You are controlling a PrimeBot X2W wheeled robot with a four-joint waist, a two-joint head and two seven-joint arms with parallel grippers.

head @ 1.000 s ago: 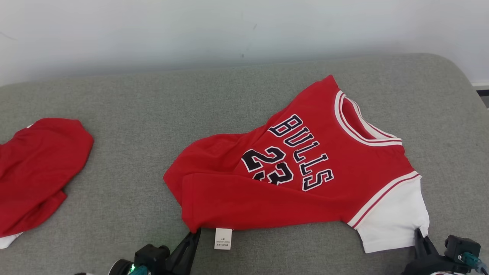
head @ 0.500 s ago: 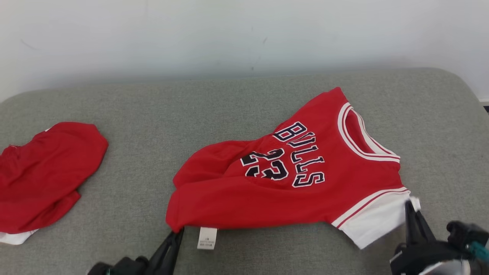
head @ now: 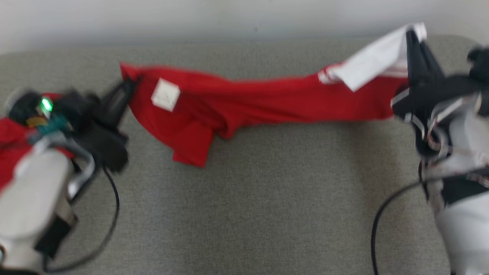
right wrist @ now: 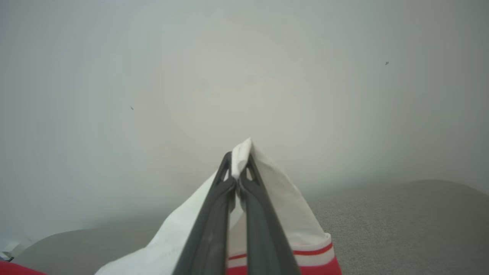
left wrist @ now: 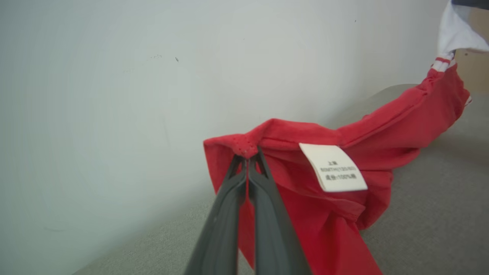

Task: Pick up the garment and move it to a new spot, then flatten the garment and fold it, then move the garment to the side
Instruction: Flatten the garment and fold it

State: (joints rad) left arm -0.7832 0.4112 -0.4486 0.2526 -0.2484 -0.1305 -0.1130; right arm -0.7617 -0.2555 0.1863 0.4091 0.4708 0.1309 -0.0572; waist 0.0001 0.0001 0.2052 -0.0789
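Raised the jersey (head: 248,103) off the surface (head: 248,198) since a second ago and drew it into a long sagging band, 9 to 2 o'clock in the head view. Turned the BULLS 23 print out of sight.

Shows a white tag (left wrist: 333,172) in the left wrist view: three lines of small grey print, last one ending in 100%, rest too small to read.

Pinches a red hem corner in the left pincer (head: 130,82), closed tight, pale forearm low at 8 o'clock, fingers aimed toward 1. Pinches the white sleeve (head: 374,59) tip in the right pincer (head: 410,36), closed tight too, arm rising from 4 o'clock, fingers aimed at 12. Blurs both arms in the head view.

Looks like fine mesh at the pinched red corner; smooth white cloth at the sleeve, red-and-white striped trim beside it. Tapers to thin, matte dark fingers. Reads as grey woven fabric on the surface.

Leaves a second red garment (head: 7,137) at 9 o'clock, partly behind the left arm.
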